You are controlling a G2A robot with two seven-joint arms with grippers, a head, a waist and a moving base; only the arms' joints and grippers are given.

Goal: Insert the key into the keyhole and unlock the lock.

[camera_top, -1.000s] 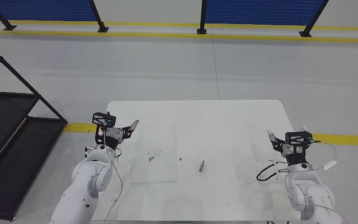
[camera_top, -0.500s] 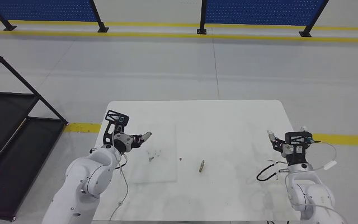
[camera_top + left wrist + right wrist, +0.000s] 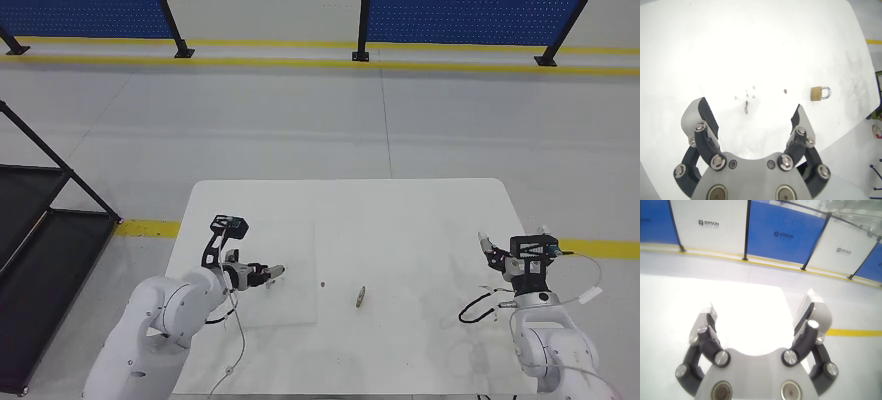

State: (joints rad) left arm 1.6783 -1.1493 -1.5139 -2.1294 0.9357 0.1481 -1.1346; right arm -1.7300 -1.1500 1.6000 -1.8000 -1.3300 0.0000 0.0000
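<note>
White table [image 3: 420, 215], left gripper [image 3: 750, 103] spread wide by key [image 3: 746, 110] — padlock [image 3: 817, 93] nearby, right gripper [image 3: 762, 300] also spread

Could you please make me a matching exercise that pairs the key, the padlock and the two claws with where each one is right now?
Things:
1. small grey metal key
2. brass padlock with a silver shackle
3. left claw
4. right claw

Places and states:
A. open, at the edge of the white table, far from key and padlock
B. flat on the table, just ahead of an open claw
C. lying near the table's middle
D. open, poised close to the key

Pairs: 1-B, 2-C, 3-D, 4-A.
</note>
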